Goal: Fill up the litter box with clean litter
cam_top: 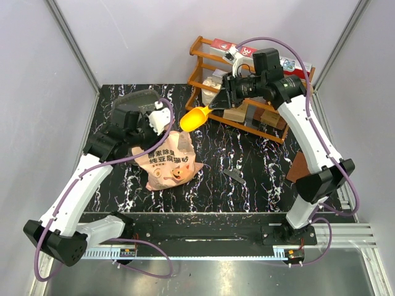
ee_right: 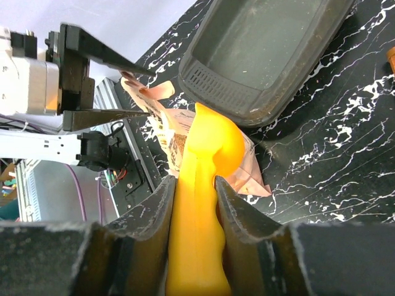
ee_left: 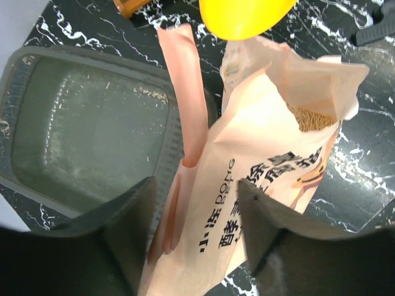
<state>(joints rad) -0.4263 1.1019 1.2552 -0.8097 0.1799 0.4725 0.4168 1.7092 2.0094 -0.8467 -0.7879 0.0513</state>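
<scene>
The litter box (ee_left: 86, 129), a shallow dark grey tray, lies at the back left of the table (cam_top: 133, 98), and its floor looks bare. The pink bag (cam_top: 166, 161) stands beside it with its top torn open. Clean litter (ee_left: 311, 117) shows as beige granules inside the mouth. My left gripper (ee_left: 197, 185) is open, its jaws set either side of the bag's upper edge. My right gripper (ee_right: 194, 180) is shut on the handle of the yellow scoop (ee_right: 207, 160). The scoop's bowl (cam_top: 195, 118) hovers just above the bag's opening.
A wooden rack (cam_top: 247, 80) with boxes stands at the back right, close behind the right wrist. A small dark object (cam_top: 233, 176) lies on the black marbled table right of the bag. A brown piece (cam_top: 297, 166) sits by the right arm. Pale walls close in both sides.
</scene>
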